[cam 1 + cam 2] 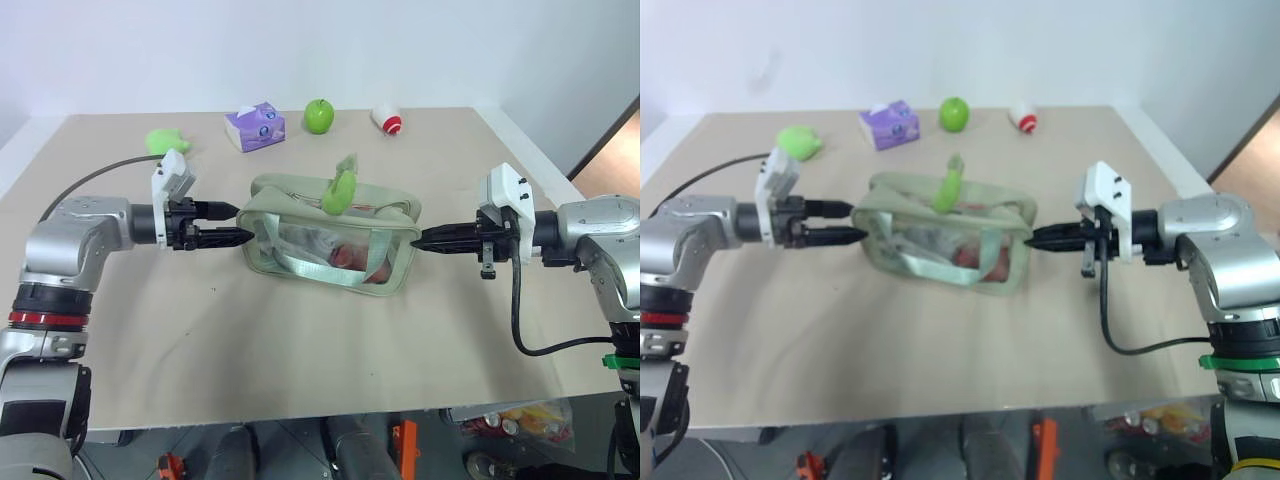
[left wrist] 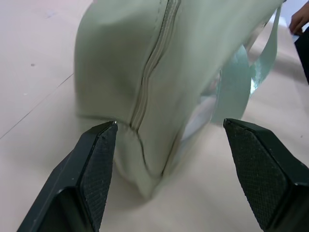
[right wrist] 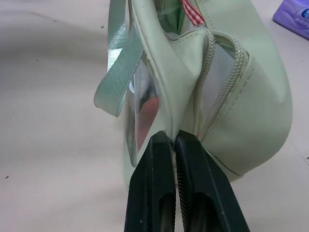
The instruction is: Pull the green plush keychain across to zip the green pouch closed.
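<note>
The green pouch (image 1: 300, 215) lies in the middle of the table with its clear window side facing me and its strap (image 1: 305, 268) draped over the front. The green plush keychain (image 1: 340, 188) stands up from the zipper at the top middle. My left gripper (image 1: 243, 222) is level at the pouch's left end, open, with the end of the pouch (image 2: 145, 72) between its fingers (image 2: 94, 164) but not touching them. At the pouch's right end, my right gripper (image 3: 173, 135) is shut on the end seam, where the zipper (image 3: 227, 82) gapes.
Along the table's far edge sit a lime-green plush blob (image 1: 165, 140), a purple tissue box (image 1: 255, 126), a green apple (image 1: 319, 115) and a small red-and-white object (image 1: 388, 121). Bare beige tabletop (image 1: 300, 350) lies in front of the pouch.
</note>
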You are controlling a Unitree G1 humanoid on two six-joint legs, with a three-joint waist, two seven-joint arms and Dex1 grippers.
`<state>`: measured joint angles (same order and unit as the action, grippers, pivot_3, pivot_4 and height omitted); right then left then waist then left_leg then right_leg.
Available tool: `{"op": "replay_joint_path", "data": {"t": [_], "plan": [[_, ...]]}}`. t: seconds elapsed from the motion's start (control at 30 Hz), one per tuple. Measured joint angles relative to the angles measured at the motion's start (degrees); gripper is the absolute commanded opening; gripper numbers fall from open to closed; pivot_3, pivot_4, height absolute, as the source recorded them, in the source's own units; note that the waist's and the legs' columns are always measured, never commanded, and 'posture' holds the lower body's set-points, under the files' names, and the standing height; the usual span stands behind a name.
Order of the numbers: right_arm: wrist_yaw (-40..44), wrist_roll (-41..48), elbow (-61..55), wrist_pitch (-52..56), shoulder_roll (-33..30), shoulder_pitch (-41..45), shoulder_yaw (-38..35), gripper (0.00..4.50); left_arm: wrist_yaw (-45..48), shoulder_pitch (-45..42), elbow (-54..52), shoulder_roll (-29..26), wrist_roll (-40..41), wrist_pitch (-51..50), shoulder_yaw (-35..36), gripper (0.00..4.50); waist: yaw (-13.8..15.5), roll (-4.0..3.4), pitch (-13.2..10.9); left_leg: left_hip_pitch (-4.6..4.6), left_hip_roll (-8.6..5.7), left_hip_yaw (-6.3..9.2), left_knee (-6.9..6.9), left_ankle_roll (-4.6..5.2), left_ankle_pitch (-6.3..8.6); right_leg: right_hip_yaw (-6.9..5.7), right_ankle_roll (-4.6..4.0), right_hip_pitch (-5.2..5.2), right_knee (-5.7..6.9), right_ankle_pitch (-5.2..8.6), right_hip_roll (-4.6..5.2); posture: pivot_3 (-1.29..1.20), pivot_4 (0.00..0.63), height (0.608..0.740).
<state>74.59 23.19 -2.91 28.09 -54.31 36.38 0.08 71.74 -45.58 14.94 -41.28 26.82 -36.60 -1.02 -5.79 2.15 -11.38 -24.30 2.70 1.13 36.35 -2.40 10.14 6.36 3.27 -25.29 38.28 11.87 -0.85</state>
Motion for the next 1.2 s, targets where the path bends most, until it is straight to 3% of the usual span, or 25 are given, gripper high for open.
{"op": "replay_joint_path", "data": {"t": [0.07, 0.3, 0.33, 0.63, 0.9, 0.97, 1.03, 1.2], "plan": [[-0.03, 0.02, -0.16, 0.05, -0.02, -0.11, -0.01, 0.0, -0.09, -0.34, 0.8, 0.45, -0.47, 0.31, -0.38, 2.6, -0.02, 0.0, 0.0, 0.01, 0.0, 0.0, 0.0, 0.0, 0.0, 0.0, 0.09, 0.0, 0.0, -0.05, 0.0, 0.0, 0.15, 0.74], [-0.2, 0.14, -0.62, 0.34, -0.31, -0.74, -0.28, 0.0, -0.07, -0.41, 2.49, 1.89, -0.49, 0.2, -0.36, 0.18, -0.01, 0.0, 0.0, 0.0, 0.0, 0.01, 0.0, 0.0, 0.0, 0.01, 0.1, 0.0, 0.0, -0.06, 0.0, 0.0, 0.15, 0.74], [-0.21, 0.18, -0.75, 0.39, -0.31, -0.79, -0.28, 0.0, -0.09, -0.4, 2.36, 1.9, -0.42, 0.09, -0.37, 0.02, -0.01, 0.0, 0.0, 0.0, 0.0, 0.01, 0.0, 0.0, 0.0, 0.0, 0.09, 0.0, 0.0, -0.05, -0.01, 0.0, 0.15, 0.74], [-1.07, 0.74, -0.9, 1.22, -0.27, -1.04, -0.42, 0.0, -1.81, 2.52, -3.03, 1.2, 0.71, -2.59, 0.94, 0.02, -0.01, 0.0, 0.0, 0.0, 0.0, 0.02, -0.01, 0.0, 0.0, 0.0, 0.12, 0.0, 0.0, -0.07, 0.0, 0.0, 0.15, 0.74], [-0.78, 11.2, -0.69, 8.31, 1.04, 2.39, -6.27, 2.74, -4.98, 6.04, -8.95, 0.28, 2.91, -5.12, 2.33, 0.0, 0.1, 0.0, 0.0, -0.01, -0.01, 0.03, 0.01, 0.0, 0.0, -0.01, 0.1, 0.04, -0.01, -0.06, 0.01, 0.0, 0.15, 0.74], [-1.74, 14.24, -0.19, 10.56, 1.35, 4.81, -8.54, 3.61, -5.64, 6.6, -9.64, 0.27, 3.56, -5.85, 3.0, 0.0, 0.03, -0.02, -0.01, 0.0, -0.01, 0.01, 0.01, 0.0, 0.0, 0.01, 0.1, 0.02, -0.01, -0.06, 0.01, 0.0, 0.15, 0.74], [-2.63, 16.14, -0.12, 11.72, 1.53, 7.04, -10.17, 4.11, -6.13, 6.86, -10.18, 0.27, 3.69, -6.14, 3.12, 0.0, 0.03, -0.02, -0.01, 0.01, 0.0, 0.05, 0.0, 0.0, 0.0, -0.02, 0.1, 0.02, 0.0, -0.06, 0.0, 0.0, 0.15, 0.74], [-7.93, 21.59, 0.44, 18.27, 4.58, 14.91, -11.79, 4.11, -7.85, 7.84, -11.99, 0.34, 4.9, -6.73, 3.69, 0.0, -0.01, -0.01, -0.01, 0.01, 0.01, 0.02, 0.0, 0.0, 0.0, 0.0, 0.0, 0.02, -0.01, 0.0, 0.0, 0.0, 0.15, 0.74]]}}
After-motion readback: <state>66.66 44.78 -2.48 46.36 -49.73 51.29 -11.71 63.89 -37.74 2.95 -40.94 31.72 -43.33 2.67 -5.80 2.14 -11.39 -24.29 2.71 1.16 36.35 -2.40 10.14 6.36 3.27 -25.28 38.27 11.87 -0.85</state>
